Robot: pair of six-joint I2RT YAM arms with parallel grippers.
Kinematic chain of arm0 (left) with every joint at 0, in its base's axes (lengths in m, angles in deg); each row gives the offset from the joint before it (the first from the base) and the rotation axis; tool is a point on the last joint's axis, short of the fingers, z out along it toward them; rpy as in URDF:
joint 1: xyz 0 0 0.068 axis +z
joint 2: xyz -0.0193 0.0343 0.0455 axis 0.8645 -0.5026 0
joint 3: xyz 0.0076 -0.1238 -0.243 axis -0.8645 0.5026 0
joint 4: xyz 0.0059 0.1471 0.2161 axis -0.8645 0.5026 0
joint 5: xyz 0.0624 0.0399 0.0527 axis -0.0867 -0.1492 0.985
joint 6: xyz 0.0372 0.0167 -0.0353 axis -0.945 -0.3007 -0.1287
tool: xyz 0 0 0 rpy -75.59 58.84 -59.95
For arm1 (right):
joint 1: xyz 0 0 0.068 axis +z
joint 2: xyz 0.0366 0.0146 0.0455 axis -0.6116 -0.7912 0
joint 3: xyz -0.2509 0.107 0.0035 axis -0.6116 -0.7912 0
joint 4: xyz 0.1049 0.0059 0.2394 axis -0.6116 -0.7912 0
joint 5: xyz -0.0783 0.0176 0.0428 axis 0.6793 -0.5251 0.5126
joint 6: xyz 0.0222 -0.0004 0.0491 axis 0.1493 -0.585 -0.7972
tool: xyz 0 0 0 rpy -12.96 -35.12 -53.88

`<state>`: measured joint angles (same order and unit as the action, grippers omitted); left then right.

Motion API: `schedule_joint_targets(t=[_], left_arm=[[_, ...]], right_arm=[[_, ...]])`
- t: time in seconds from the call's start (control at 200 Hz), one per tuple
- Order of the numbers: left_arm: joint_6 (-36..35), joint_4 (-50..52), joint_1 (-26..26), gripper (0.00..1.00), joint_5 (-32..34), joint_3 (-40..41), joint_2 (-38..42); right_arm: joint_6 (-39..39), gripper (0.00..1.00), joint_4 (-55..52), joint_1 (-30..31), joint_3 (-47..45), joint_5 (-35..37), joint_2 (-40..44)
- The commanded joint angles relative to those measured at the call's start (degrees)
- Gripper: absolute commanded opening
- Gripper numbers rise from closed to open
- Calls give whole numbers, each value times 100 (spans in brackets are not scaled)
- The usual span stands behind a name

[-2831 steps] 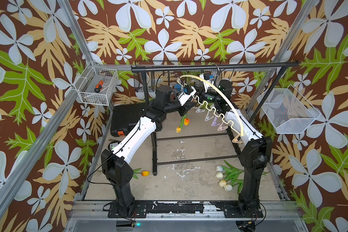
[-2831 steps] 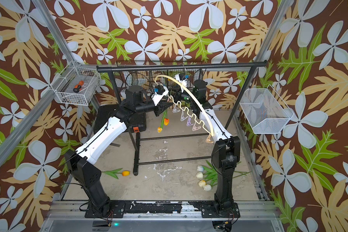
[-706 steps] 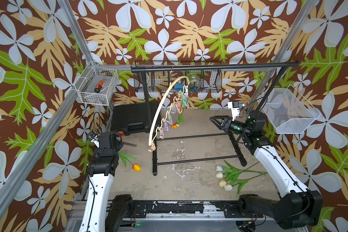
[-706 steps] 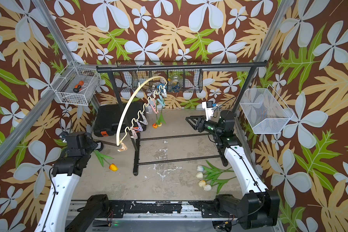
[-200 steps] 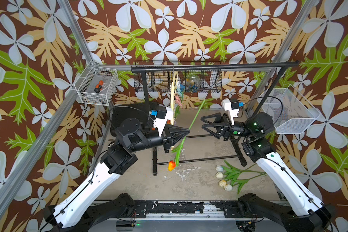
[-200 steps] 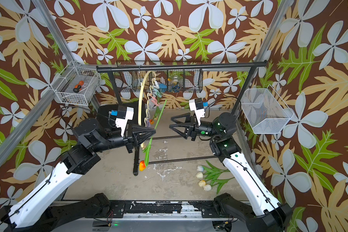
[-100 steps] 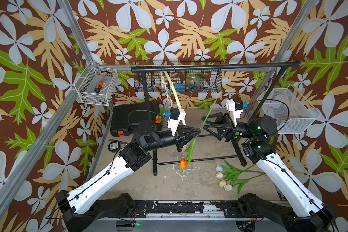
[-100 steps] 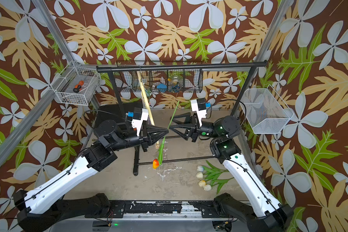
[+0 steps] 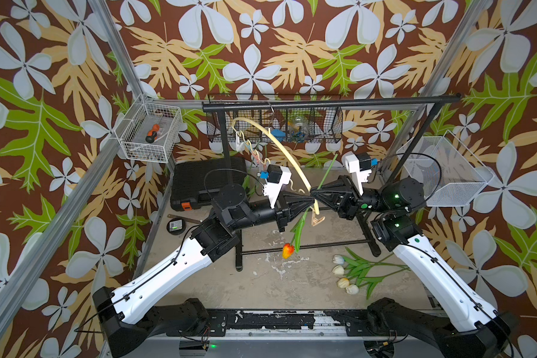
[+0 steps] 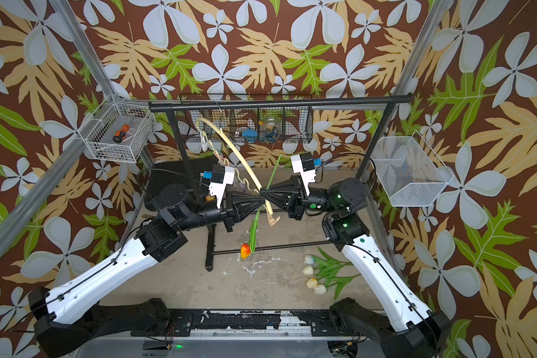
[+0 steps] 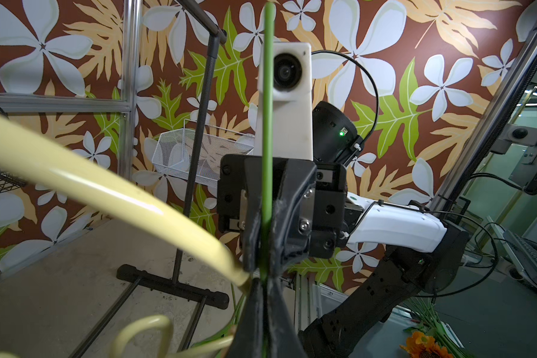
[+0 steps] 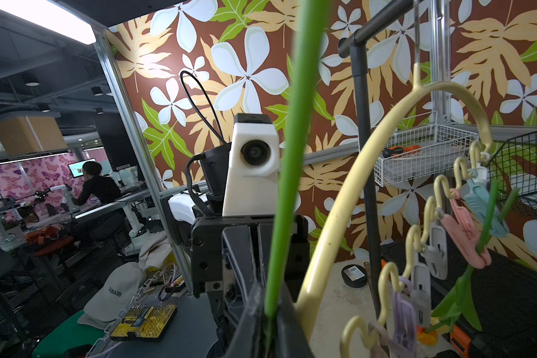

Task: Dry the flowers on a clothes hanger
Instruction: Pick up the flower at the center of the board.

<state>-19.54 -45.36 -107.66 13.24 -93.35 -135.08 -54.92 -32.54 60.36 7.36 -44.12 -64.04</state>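
Observation:
An orange tulip hangs head down on its long green stem. My left gripper and right gripper meet tip to tip in mid-air, both shut on that stem. The cream clothes hanger hangs by its hook from the black rack, and its arc passes right beside the two grippers. Pastel clothespins dangle from its wavy bar, one holding another green stem. Several white tulips lie on the floor at the right.
The black garment rack spans the back, its base bars lying under the tulip. A white wire basket hangs at the left, a mesh basket at the right. A black case lies at the back left.
My right gripper, open beside the stem half a second ago, has shut on it. The left arm carried the tulip a little rightward, and the hanger has swung round.

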Motion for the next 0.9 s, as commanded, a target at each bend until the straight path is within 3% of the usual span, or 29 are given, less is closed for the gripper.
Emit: schedule_joint_targets(t=[0.0,0.115,0.31,0.45,0.641,0.896], left_arm=[[-91,-239,-5,0,-29,22,14],[-153,-237,-7,0,1,70,59],[-516,60,-5,48,-30,55,287],[-993,730,2,63,281,-163,500],[-1269,1414,309,66,525,-646,591],[-821,1534,1706,61,164,-781,517]], right_arm=[[21,0,132,6,50,-28,10],[127,0,7,10,86,-25,35],[713,0,-843,-20,394,1,101],[934,0,-1214,-187,602,-199,232],[1421,0,-1941,-498,1057,-519,495],[2134,0,-3039,-622,1727,-727,804]])
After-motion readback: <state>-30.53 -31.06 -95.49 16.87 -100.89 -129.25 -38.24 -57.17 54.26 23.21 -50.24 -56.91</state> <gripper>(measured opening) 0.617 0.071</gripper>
